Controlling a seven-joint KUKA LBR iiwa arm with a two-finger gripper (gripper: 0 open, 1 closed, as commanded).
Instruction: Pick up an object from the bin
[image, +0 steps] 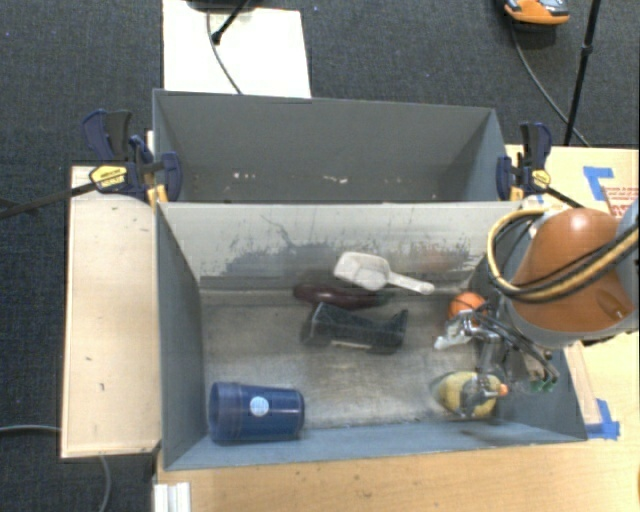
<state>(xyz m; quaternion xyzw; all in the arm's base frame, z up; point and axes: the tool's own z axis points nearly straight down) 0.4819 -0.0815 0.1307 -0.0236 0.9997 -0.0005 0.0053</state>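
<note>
Contents of the grey metal bin, front to back: six items, one of each kind

Front row, two items. One blue cup lies on its side in the front left corner, well apart from everything else. One yellowish rounded object lies in the front right corner, close to the front wall. Its surface is pale yellow with darker mottled patches, and its shape is lumpy rather than a clean ball.

The gripper is down directly over the right part of this yellowish object, appearing to touch it. Whether the claw is open or closed on it cannot be determined. The arm's orange cover sits above the right wall.

Middle of the floor, one item: a black elongated object with thicker ends, lying roughly crosswise.

Right side, one item: a small orange rounded object, just beside the arm's wrist and partly hidden by it.

Rear, two items. One dark reddish-brown elongated object lies just behind the black one. One white scoop rests against it near the back wall, handle pointing right
</note>
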